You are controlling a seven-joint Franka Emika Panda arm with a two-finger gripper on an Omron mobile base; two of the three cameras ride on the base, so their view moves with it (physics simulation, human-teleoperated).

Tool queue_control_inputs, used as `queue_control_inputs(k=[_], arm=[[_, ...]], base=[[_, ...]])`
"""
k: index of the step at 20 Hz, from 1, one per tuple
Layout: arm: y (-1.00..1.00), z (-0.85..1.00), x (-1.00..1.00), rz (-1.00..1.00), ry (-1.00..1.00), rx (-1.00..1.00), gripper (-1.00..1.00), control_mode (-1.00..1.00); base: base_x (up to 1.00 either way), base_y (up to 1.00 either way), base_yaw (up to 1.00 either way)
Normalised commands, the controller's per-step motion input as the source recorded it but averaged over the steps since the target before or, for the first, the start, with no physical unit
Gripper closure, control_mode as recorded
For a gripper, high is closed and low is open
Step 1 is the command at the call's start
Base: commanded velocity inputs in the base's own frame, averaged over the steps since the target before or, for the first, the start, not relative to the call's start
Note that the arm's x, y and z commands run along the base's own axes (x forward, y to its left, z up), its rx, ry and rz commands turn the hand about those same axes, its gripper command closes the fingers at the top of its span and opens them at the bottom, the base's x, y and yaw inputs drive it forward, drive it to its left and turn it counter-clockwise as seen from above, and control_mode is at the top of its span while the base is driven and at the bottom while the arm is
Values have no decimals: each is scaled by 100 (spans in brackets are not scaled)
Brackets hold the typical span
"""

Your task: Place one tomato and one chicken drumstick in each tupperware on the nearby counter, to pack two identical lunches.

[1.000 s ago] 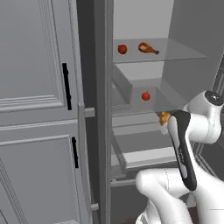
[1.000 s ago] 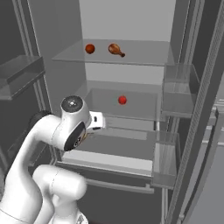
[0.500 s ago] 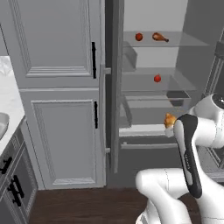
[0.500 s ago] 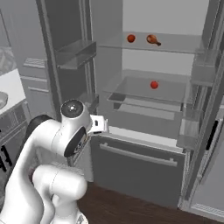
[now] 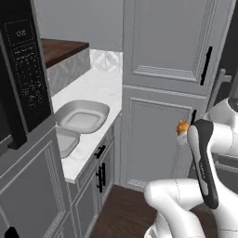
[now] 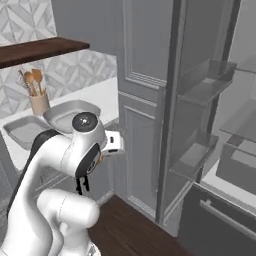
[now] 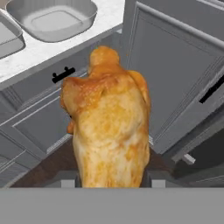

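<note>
A chicken drumstick (image 7: 107,118) was gripped between the jaws of the gripper (image 7: 107,177), its golden bulk rising straight up from the fingertips in the hand view. In the left base view the same drumstick (image 5: 182,126) was glimpsed as a small orange knob at the arm's wrist, carried well clear of the counter (image 5: 95,88) and out in front of the tall grey cabinet door (image 5: 162,139).

The carry step was judged to be in hand: one piece of meat picked, not yet delivered. On the counter two grey trays were seen side by side, the wider rounder tupperware (image 5: 82,115) and, just beside it toward the counter's near end, the narrower tupperware (image 5: 65,142); both looked empty. Beyond them on the counter, a beige utensil crock (image 6: 39,102) with wooden spoons was noted.

For the next move, the drumstick would need to be brought over the counter edge, lowered into one tray, and only then released.
</note>
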Motion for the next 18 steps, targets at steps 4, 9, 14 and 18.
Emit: queue_control_inputs(k=[4,9,14,18], arm=[[0,0,0,0,0,0,100,100],[0,0,0,0,0,0,100,100],[0,0,0,0,0,0,100,100],[0,0,0,0,0,0,100,100]], base=[[100,34,41],[100,13,40],[100,0,49],[100,0,55]])
